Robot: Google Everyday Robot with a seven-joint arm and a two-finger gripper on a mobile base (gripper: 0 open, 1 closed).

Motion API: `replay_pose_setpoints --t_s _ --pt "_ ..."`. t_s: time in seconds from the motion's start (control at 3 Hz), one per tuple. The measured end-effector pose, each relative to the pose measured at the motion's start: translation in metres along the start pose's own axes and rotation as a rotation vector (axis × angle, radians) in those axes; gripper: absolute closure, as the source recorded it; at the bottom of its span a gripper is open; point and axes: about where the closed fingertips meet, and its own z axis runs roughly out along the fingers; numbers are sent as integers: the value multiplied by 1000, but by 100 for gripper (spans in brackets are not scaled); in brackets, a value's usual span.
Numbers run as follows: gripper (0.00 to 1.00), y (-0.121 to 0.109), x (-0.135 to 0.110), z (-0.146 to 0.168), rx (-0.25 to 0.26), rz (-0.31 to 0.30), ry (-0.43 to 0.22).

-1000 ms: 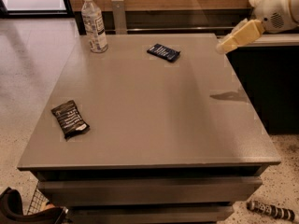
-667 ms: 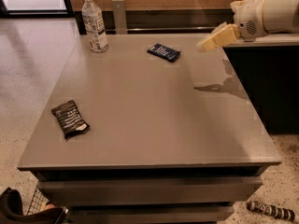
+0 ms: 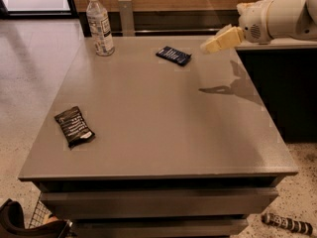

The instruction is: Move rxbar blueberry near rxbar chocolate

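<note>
The rxbar blueberry (image 3: pixel 174 55), a flat navy-blue bar, lies on the grey table (image 3: pixel 158 113) at the far middle. The rxbar chocolate (image 3: pixel 74 127), a black-brown bar with white text, lies near the table's front left. My gripper (image 3: pixel 214 42) hangs in the air at the upper right, a short way right of the blueberry bar and above the table. It holds nothing that I can see.
A clear plastic water bottle (image 3: pixel 100 24) stands at the table's far left corner. A dark counter (image 3: pixel 282 83) borders the table's right side. A small dark striped object (image 3: pixel 288 224) lies on the floor at the lower right.
My arm and gripper have moved left, from over the right edge toward the blueberry bar. Both bars and the bottle have stayed put.
</note>
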Motion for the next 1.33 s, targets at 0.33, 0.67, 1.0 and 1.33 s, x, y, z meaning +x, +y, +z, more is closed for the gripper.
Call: replay_pose_setpoints --t_s 0.33,0.67,1.0,1.33 --pt "0 -9 12 33 -22 44 -12" --pt "0 -20 29 79 -48 103 -27" --pt "0 -24 40 116 -74 145 -38" --pt "0 -18 47 144 -99 168 -41"
